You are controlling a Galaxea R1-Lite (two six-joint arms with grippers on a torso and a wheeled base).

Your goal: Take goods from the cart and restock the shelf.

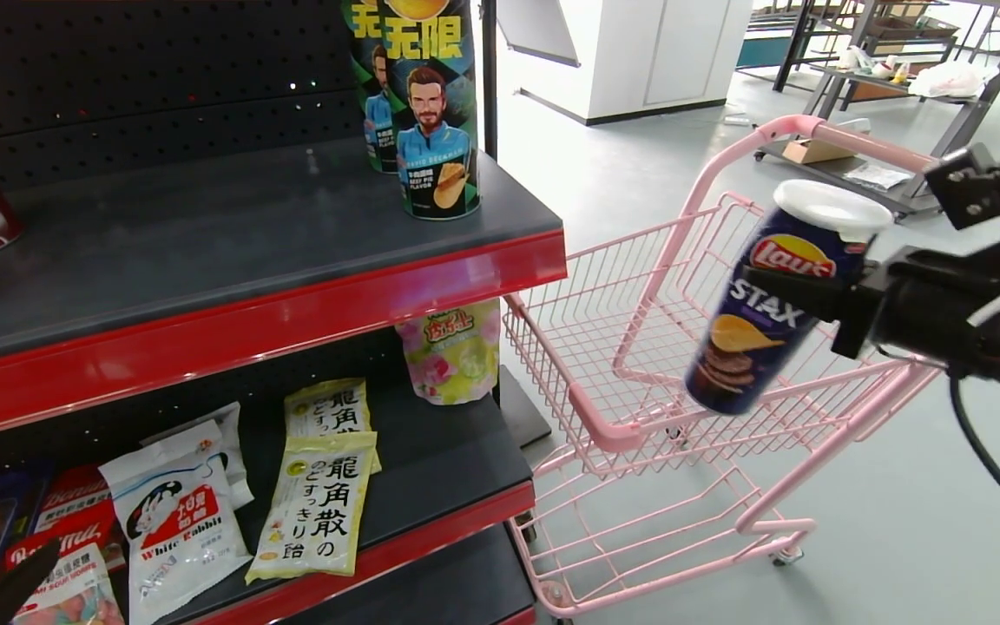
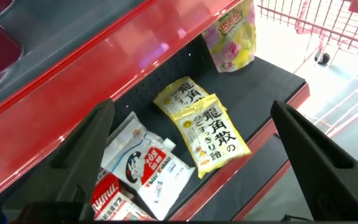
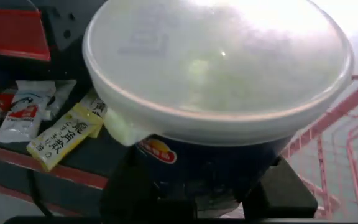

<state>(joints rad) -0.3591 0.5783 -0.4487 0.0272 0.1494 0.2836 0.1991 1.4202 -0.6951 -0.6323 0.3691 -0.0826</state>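
Our right fingers (image 1: 795, 295) are clenched round the blue chip can (image 1: 739, 347), gripping it just below its white lid. The can hangs over the pink cart (image 1: 639, 347) with its long axis tilted, lid up and toward our right, base down toward the shelf side. Our left fingers (image 2: 303, 155) are spread wide, grasping nothing, held back in front of the lower shelf (image 2: 272, 81) and its yellow candy bags (image 2: 213, 134). The upper shelf (image 1: 248, 226) lies to the can's left, with bare board beside the green cans (image 1: 430, 113). Beyond are a grey floor (image 1: 856, 521), white cabinets (image 1: 665, 52) and metal racks (image 1: 899, 78).
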